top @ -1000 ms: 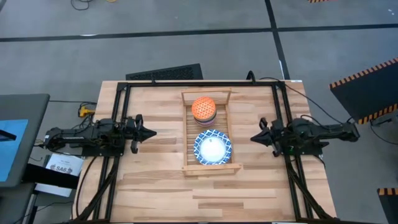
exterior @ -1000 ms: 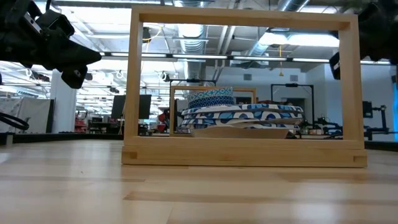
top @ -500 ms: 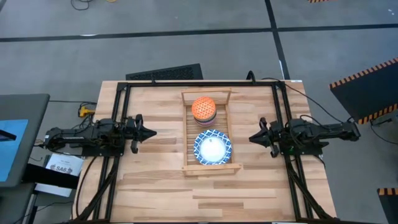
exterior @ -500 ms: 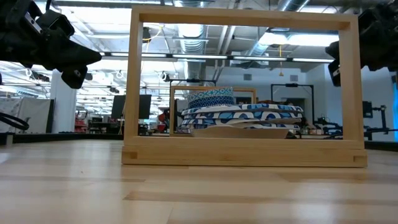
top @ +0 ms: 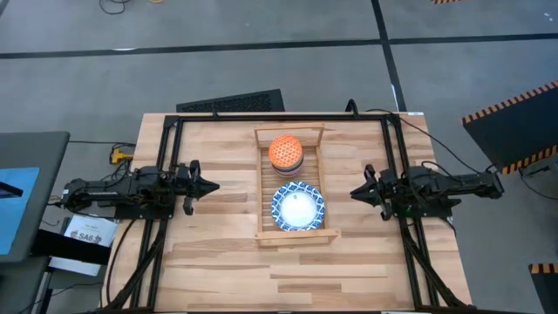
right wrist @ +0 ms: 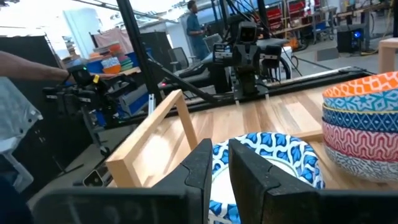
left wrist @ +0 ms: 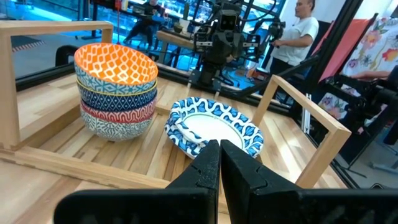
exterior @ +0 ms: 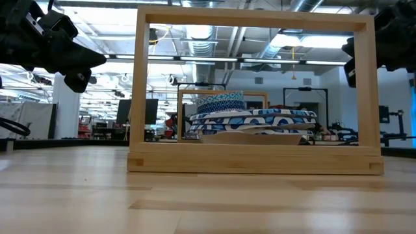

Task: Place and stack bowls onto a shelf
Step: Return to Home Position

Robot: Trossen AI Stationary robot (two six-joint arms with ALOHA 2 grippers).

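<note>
Left pincer (top: 212, 185) of mine hovers over the desk (top: 218, 257), between its left edge and the shelf (top: 268, 179). Its fingers are pressed together on nothing.

On the shelf, the four deep bowls (top: 285, 152) stand nested at the far end, with the orange one uppermost. The wide blue-and-white bowls (top: 297, 207) sit stacked at the near end, just beside them. There are probably four, though the rims overlap too closely to count.

Right pincer (top: 355, 193) hovers between the shelf and the desk's right edge. Its fingers are a narrow slit apart and empty.

As I judge it, the stacking looks complete and only the retreat to home is left to do.

1. Draw each arm straight outward toward its own desk edge, level and above the shelf's side rails (top: 259, 187).
2. Make no sweep across the shelf, because a knock on a rail could shake the tall deep stack.
3. Close the right pincer before parking.
</note>
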